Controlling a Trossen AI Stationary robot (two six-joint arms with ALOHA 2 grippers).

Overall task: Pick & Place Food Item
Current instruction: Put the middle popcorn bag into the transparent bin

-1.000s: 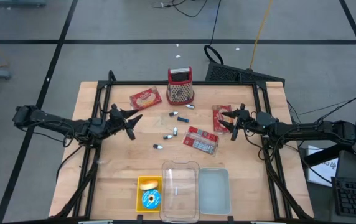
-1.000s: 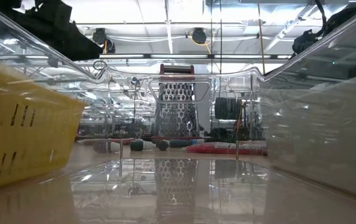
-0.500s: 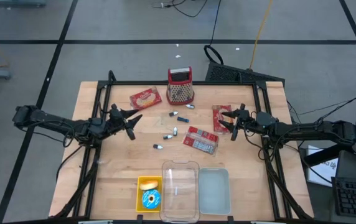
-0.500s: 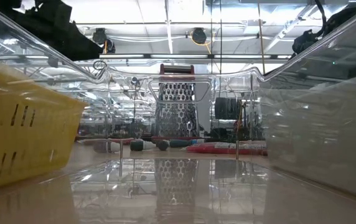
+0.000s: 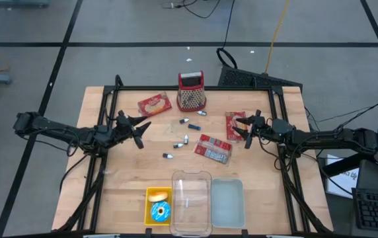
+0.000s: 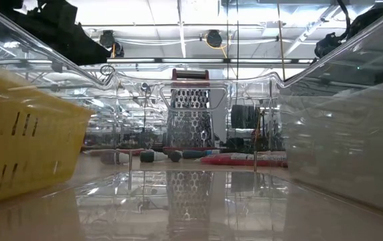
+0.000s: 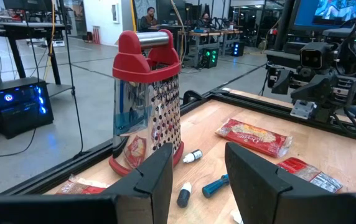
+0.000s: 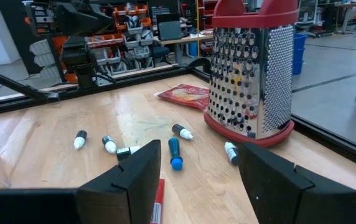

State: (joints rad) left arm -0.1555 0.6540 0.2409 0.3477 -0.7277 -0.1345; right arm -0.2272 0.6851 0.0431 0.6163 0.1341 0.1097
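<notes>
Both the left gripper (image 5: 138,131) and right gripper (image 5: 242,131) hover with fingers parted, grasping nothing (snack packets (image 5: 154,104) lie unpicked on the bench (image 5: 110,192)), so placing seems barely begun

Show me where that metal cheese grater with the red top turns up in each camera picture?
High view: grater at the table's far edge, centre.
Low view: grater dead centre, seen through the clear container.
Left wrist view: left of centre.
Right wrist view: upper right.
Shared landmark: the small markers scattered before it.
</notes>
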